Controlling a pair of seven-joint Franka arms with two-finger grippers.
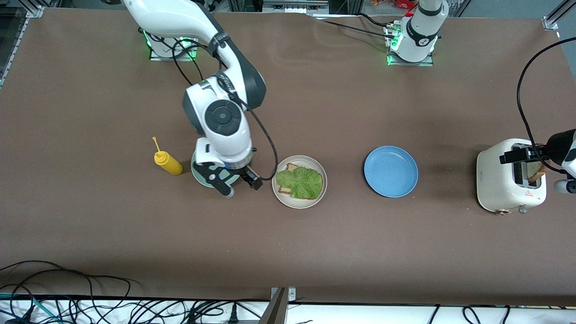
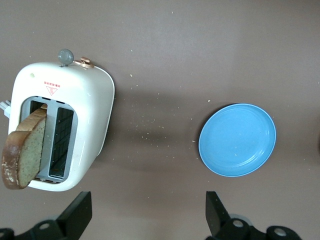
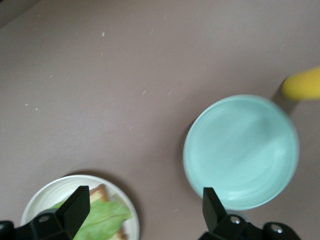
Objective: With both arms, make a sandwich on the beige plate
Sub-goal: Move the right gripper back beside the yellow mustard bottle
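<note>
Right gripper (image 1: 237, 183) released, jaws wide, empty, over the table between mint-green plate (image 1: 201, 175) and beige plate (image 1: 299, 182). On the beige plate: one bread slice (image 1: 290, 170) with lettuce leaf (image 1: 300, 182) on top, no second slice there. Yellow squeeze bottle (image 1: 167, 162) just beside the mint plate. Left gripper (image 2: 147, 212) released too, empty, above the toaster (image 2: 67, 122); bread slice (image 2: 25, 150) sticking up from one slot. Blue plate (image 1: 390, 171) between beige plate and toaster.
</note>
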